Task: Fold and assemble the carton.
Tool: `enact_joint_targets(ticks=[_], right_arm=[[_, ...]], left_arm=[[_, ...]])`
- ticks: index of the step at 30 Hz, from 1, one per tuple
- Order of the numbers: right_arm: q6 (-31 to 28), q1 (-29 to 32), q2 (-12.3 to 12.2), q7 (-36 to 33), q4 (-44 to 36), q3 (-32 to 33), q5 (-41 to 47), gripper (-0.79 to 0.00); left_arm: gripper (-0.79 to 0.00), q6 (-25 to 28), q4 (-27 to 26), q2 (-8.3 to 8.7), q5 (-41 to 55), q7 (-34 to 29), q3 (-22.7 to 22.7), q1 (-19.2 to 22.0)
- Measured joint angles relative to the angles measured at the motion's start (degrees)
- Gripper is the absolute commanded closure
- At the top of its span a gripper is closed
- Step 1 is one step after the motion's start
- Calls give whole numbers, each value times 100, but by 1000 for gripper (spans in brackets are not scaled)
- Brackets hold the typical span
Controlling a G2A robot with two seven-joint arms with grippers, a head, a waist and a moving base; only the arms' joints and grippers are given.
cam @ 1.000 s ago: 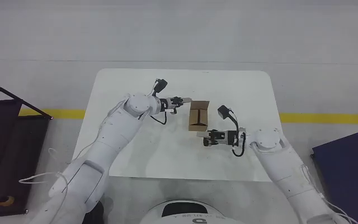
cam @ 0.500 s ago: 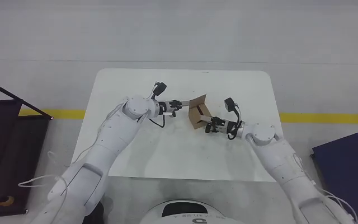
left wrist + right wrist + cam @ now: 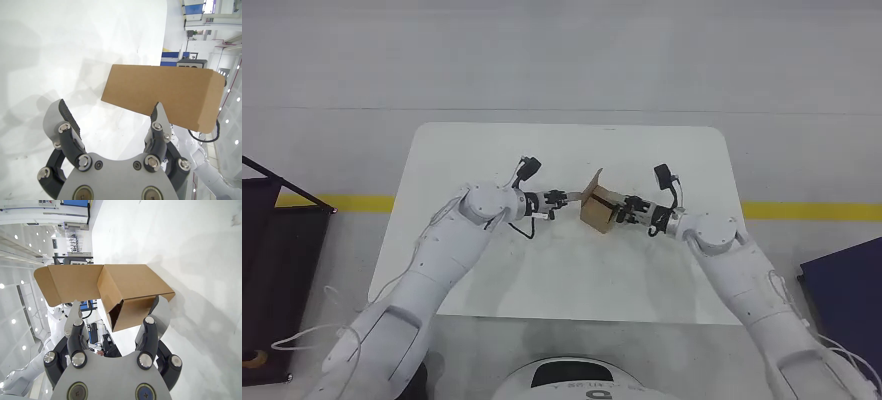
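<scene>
both jaws open: i've my left gripper (image 3: 110, 104) by the carton (image 3: 164, 96) near its raised flap, right gripper (image 3: 117, 301) at its open end, likely to brace and fold

You have a white rounded-corner table (image 3: 542, 285); a small brown cardboard carton (image 3: 598, 211) rests near its middle.
</scene>
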State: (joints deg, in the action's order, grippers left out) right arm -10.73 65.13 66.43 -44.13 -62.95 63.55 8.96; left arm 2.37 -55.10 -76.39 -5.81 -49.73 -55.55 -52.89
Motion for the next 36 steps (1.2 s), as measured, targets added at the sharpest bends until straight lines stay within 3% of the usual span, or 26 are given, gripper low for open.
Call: enact_joint_targets(ticks=[1,2,8,10,19,29,36], right_arm=[[-42,32,-17,41,-42,75,15,-597],[-136,89,-32,113,-105,163,86,-585],[-880,666,-97,425,-909,638,608,-683],[-853,769,-90,515,-1152,624,734,-785],[-477,652,32,780,-926,180,678,-785],[-445,662,25,644,-792,296,814,-785],[-488,627,32,469,-771,311,905,-785]], left_arm=[[-751,6,-10,13,1,-12,-28,-18],[-760,11,-21,22,1,-19,-45,-33],[-757,-1,-9,38,58,-20,-82,-61],[-751,11,44,19,108,5,-56,-30],[-742,61,-23,-29,167,151,43,27],[-785,-75,-377,-73,-340,298,372,-11],[-785,-347,-353,-141,-701,431,646,46]])
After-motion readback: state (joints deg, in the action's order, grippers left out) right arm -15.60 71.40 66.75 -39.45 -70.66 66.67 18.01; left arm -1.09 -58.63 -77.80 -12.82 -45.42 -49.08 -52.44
